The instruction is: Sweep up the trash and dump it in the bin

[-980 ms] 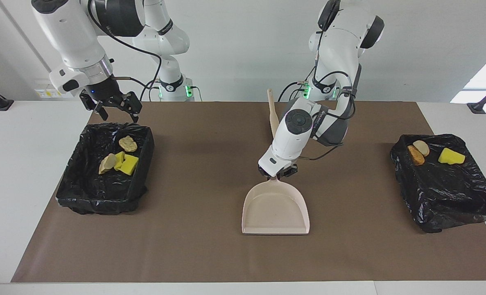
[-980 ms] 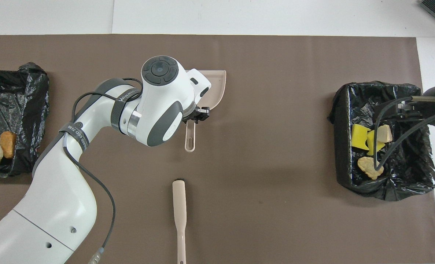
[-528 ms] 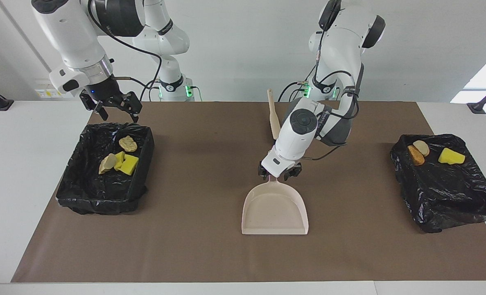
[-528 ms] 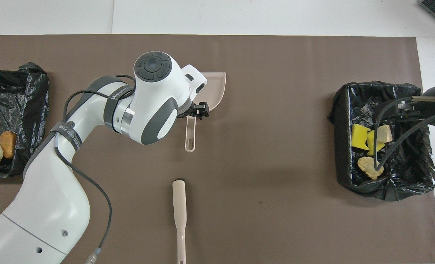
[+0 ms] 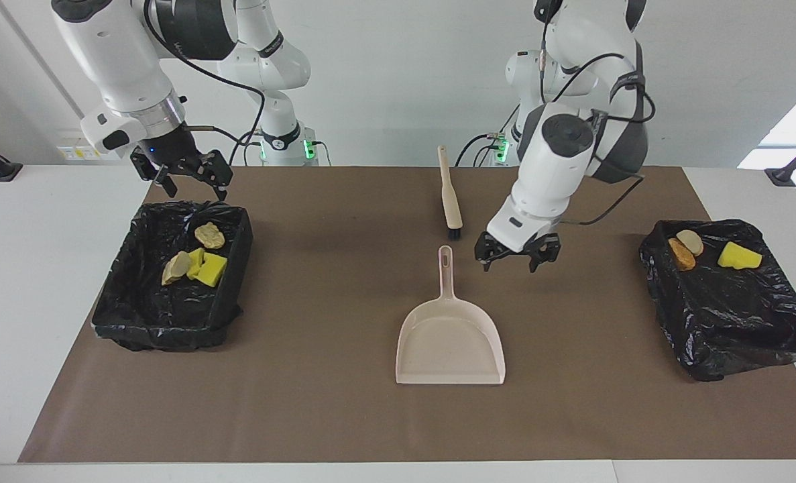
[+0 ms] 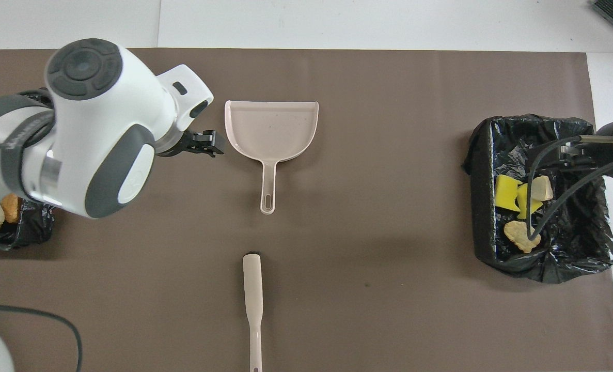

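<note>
The beige dustpan (image 5: 450, 339) lies flat on the brown mat, mid-table, also in the overhead view (image 6: 271, 124). The beige brush (image 5: 449, 201) lies nearer to the robots than it (image 6: 253, 299). My left gripper (image 5: 517, 253) is open and empty, raised over the mat beside the dustpan's handle, toward the left arm's end (image 6: 208, 150). My right gripper (image 5: 186, 176) is open and empty over the bin (image 5: 169, 332) at the right arm's end. Trash (image 5: 196, 261) lies in that bin: yellow sponge pieces and bread chunks (image 6: 520, 204).
A second black-lined bin (image 5: 740, 335) at the left arm's end holds two bread chunks (image 5: 685, 249) and a yellow sponge piece (image 5: 738, 256). In the overhead view my left arm hides most of it. The brown mat (image 5: 317, 402) covers most of the table.
My left gripper has opened, let go of the dustpan's handle, risen and swung toward the left arm's end. The dustpan stays on the mat. The right arm has not moved.
</note>
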Action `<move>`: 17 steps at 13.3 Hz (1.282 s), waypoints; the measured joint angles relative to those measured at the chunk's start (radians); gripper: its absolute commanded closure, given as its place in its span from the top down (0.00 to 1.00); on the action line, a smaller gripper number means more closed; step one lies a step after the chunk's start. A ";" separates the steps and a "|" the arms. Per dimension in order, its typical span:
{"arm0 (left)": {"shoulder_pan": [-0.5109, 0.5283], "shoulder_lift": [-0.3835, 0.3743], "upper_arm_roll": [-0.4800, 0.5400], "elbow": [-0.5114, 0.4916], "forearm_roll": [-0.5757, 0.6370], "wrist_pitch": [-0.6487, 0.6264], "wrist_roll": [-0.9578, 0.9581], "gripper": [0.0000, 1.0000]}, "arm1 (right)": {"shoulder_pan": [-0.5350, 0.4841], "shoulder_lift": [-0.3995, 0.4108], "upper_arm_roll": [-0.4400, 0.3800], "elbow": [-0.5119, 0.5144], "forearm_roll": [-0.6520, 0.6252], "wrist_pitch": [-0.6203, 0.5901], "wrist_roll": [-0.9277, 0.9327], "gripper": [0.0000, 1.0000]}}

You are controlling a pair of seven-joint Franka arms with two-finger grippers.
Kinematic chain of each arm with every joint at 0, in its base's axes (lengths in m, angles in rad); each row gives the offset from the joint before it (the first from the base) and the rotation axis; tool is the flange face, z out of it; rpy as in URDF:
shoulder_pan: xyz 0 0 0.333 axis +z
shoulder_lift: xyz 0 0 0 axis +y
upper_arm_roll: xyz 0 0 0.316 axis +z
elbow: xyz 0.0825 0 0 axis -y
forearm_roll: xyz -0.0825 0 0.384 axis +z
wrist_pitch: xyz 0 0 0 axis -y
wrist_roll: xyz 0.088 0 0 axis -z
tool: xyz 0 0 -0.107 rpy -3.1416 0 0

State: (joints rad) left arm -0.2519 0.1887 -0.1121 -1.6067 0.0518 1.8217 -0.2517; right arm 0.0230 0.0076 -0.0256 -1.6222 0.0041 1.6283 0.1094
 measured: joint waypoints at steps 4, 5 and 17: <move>0.035 -0.187 0.089 -0.043 -0.054 -0.158 0.162 1.00 | 0.000 0.000 0.000 0.000 0.000 0.000 0.000 1.00; 0.063 -0.222 0.098 -0.045 -0.061 -0.189 0.209 1.00 | 0.000 0.000 0.000 0.000 0.000 0.000 0.000 1.00; 0.140 -0.231 0.101 0.130 -0.072 -0.404 0.355 1.00 | 0.000 0.000 0.000 0.000 0.000 0.000 0.000 1.00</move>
State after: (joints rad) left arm -0.1124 -0.0426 -0.0107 -1.4770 -0.0200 1.4176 0.1034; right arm 0.0230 0.0076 -0.0256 -1.6222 0.0041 1.6283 0.1094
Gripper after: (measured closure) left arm 0.000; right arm 0.000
